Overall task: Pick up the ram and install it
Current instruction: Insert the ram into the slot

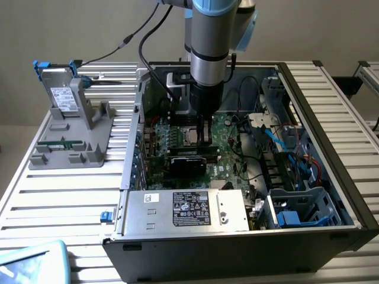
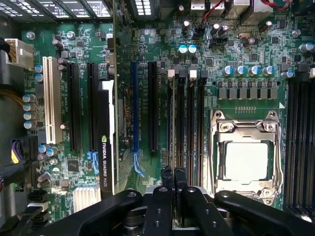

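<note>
Gripper (image 2: 173, 173) was pinched shut over the ram (image 2: 172, 123), seemingly edge-on near the socket (image 2: 246, 157); whether it actually gripped it, unclear; seating it well probably meant pressing straight down, evenly, without tilt.

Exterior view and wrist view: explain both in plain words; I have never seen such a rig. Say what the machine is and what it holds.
The machine is a robot arm with jaws at its tip. The exterior view, from a camera off the arm, shows it reaching into an open computer case on a slatted table. Beside the case a grey stand carries a drive with blue tabs and a narrow green strip, seemingly a ram stick. The wrist view looks down from the arm itself: the jaws are shut over the memory slots next to the CPU socket. Whether they hold anything, I cannot tell.
</note>
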Motion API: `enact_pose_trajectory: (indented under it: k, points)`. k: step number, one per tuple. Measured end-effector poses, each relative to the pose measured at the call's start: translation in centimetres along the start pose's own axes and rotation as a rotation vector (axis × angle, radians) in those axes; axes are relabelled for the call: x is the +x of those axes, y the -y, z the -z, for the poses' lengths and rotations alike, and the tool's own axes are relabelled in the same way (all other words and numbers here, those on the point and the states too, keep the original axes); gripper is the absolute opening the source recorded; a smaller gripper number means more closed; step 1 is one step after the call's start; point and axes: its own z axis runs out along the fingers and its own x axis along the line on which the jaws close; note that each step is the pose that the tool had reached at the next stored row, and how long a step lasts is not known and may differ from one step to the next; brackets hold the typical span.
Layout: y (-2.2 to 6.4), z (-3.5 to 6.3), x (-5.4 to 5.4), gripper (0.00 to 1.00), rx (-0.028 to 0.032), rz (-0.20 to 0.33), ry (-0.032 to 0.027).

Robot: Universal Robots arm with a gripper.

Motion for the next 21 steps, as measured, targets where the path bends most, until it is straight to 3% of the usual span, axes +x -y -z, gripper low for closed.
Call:
enact_pose_trajectory:
  k: [9,14,21]
  points:
    - [0.00,0.01,0.00,0.13,-0.0024,0.000,-0.0001]
    - [0.01,0.00,0.01,0.13,-0.0125,0.000,0.0004]
    - [0.01,-0.01,0.01,0.13,-0.0130,0.000,0.0010]
